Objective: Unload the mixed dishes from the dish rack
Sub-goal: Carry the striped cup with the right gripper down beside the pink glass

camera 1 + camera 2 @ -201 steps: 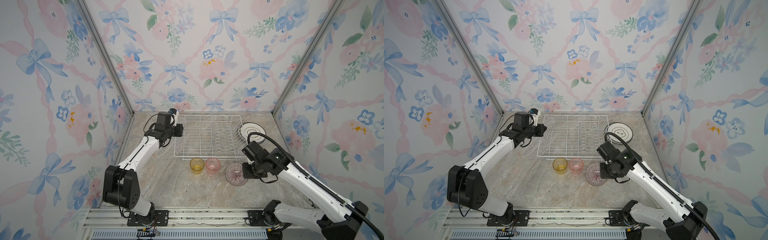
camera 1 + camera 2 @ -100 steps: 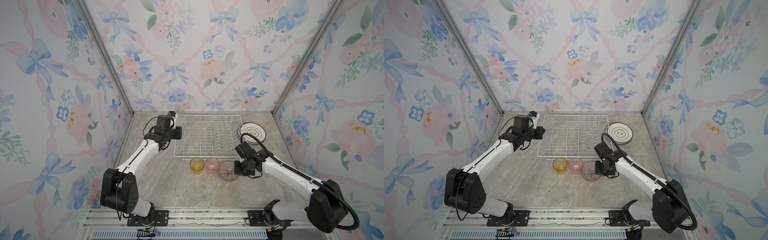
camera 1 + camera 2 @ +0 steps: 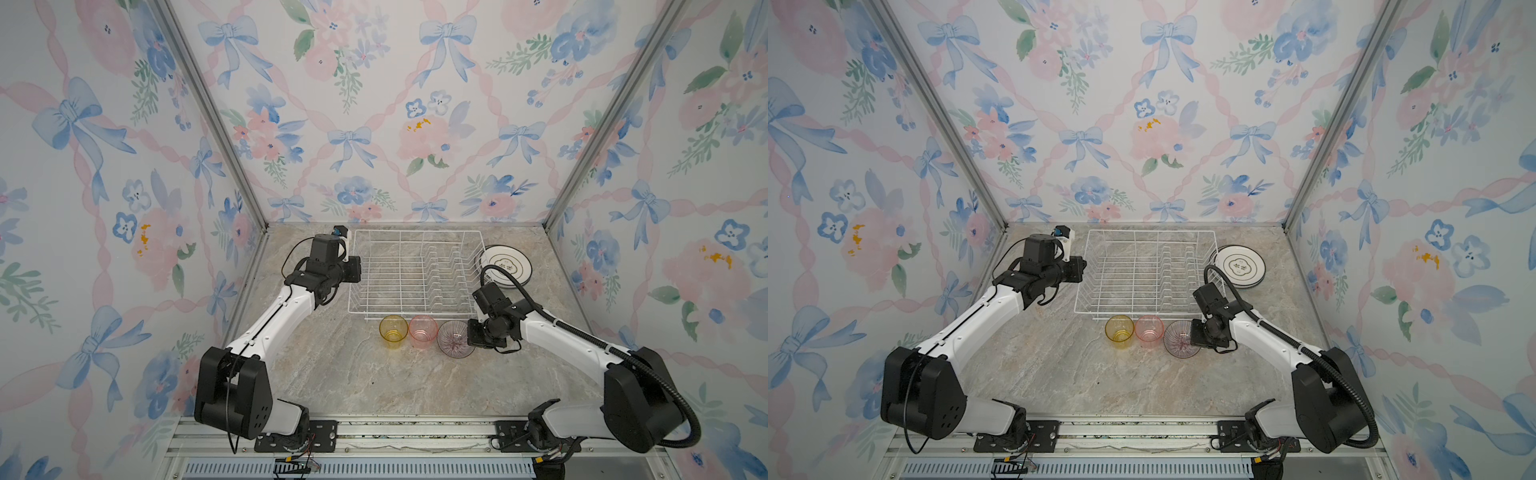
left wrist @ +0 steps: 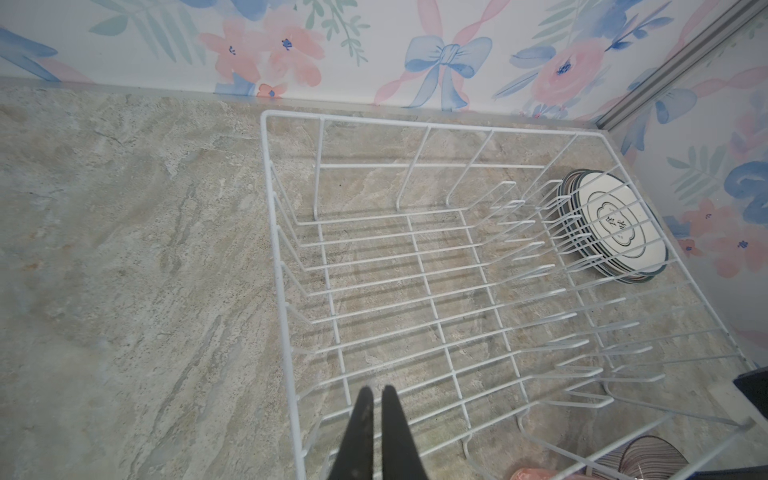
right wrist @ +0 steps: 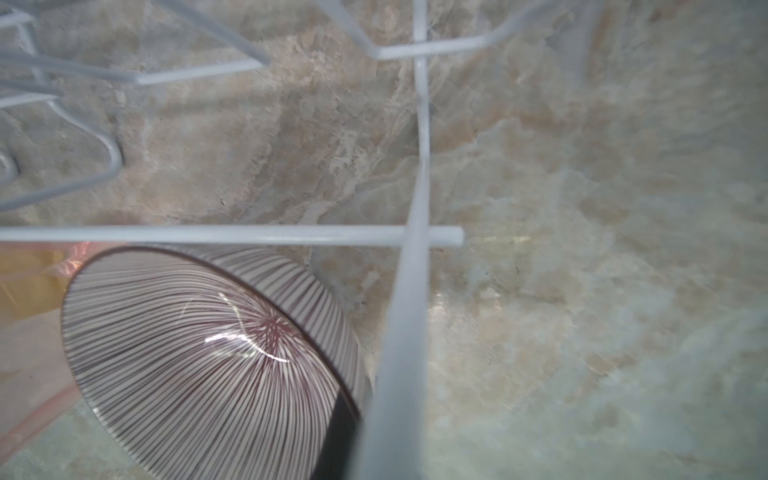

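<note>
Tabletop (image 3: 332, 374): marbled beige stone, lying between flowered walls.
Left gripper (image 4: 374, 388): hovering at the back left, clenched on nothing.
Dish rack (image 3: 415, 231): rectangular white wire basket, left end sitting under the left gripper.
Tumblers: yellow translucent tumbler (image 3: 392, 331) and pink translucent tumbler (image 3: 423, 330), standing upright just before the rack.
Bowl: small purple-striped bowl (image 3: 455, 338), sitting just beside the pink tumbler.
Right gripper (image 3: 473, 337): grasping the bowl's right rim.
Plates: round white dark-rimmed plates (image 3: 508, 266), lying stacked just outside the rack's right end.

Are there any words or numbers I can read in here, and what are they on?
Top plate: two dark printed characters in a frame, too small and tilted to read.
Yellow tumbler, pink tumbler, bowl, dish rack: no writing shows.
</note>
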`<state>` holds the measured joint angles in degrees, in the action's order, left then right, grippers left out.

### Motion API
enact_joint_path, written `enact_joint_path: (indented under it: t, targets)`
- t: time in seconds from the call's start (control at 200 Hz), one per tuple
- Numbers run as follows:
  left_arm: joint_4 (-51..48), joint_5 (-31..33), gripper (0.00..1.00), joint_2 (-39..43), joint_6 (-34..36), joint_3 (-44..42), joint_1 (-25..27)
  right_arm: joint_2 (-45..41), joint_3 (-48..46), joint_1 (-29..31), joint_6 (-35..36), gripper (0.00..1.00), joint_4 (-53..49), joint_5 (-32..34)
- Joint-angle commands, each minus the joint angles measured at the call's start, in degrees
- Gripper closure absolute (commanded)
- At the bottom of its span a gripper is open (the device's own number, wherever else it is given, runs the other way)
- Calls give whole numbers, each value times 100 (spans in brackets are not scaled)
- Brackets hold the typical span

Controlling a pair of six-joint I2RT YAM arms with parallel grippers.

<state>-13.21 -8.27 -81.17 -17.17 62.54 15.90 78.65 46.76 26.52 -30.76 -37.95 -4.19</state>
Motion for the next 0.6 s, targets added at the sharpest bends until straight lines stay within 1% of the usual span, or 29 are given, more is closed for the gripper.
enact_joint_path:
  t: [0.0,0.105,0.155,0.205,0.265,0.375,0.495,0.59]
  targets:
    - [59,161,92,134,-94,-84,73,136,-130,-73,214,93,126,-62]
    - [64,231,91,145,-127,-135,114,220,-176,-90,279,84,106,-58]
    - [61,249,91,161,-146,-146,121,205,-194,-110,297,82,113,-54]
    - [63,278,91,184,-163,-165,137,195,-200,-138,308,76,100,-31]
    - [59,313,91,215,-173,-182,150,177,-194,-169,347,72,86,-33]
    - [59,375,91,281,-199,-228,164,153,-142,-235,447,59,31,-30]
    - [56,479,91,338,-208,-280,170,-46,17,-259,569,47,-168,-40]
    - [62,580,91,368,-208,-321,173,-334,169,-265,675,41,-410,-5]
